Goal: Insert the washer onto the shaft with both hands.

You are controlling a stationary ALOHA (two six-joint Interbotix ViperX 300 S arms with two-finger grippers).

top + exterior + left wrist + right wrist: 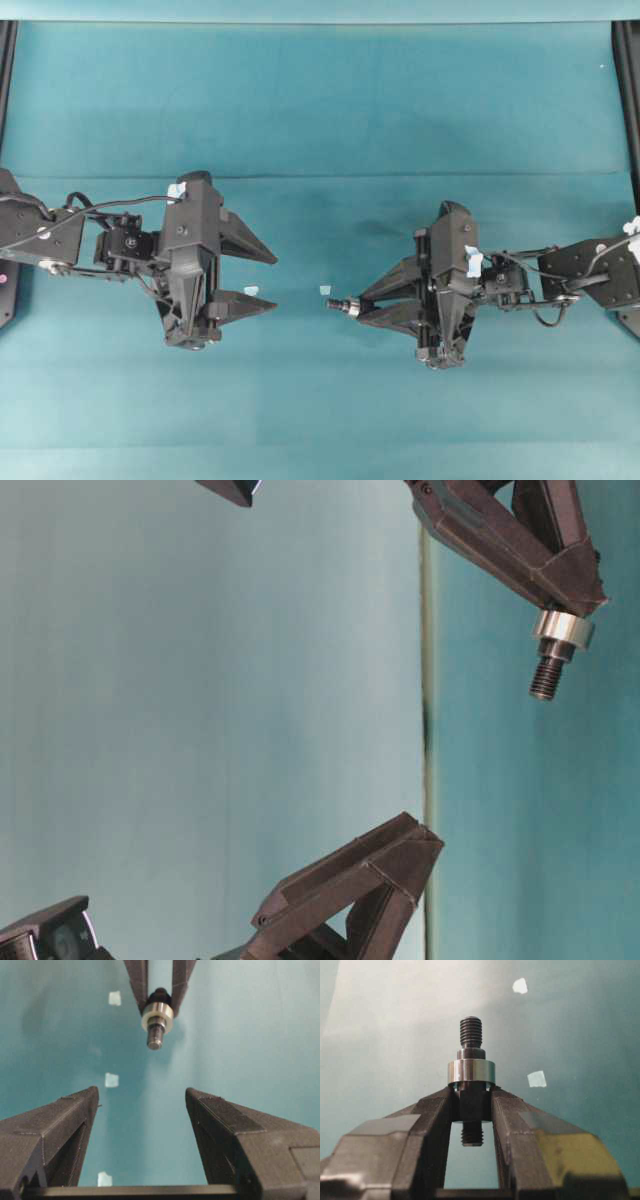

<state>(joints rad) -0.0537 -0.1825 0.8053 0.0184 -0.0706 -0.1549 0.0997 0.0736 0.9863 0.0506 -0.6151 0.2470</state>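
Right gripper point(352, 307) clamps the dark shaft point(471, 1077), threaded tip pointing at the left gripper point(268, 278), whose jaws gape wide and empty. The silver washer point(471, 1071) sits ringed around the shaft, right against the right gripper's fingertips point(432, 1110). Pale tape squares point(111, 1080) dot the teal bench point(320, 100) between both grippers.

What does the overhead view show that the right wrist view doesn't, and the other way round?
Only the overhead view shows the left gripper, open and empty, facing the right gripper across a gap. Only the right wrist view shows the shaft's second threaded end behind the fingertips. Both show the right gripper shut on the shaft and pale tape squares on the teal table.
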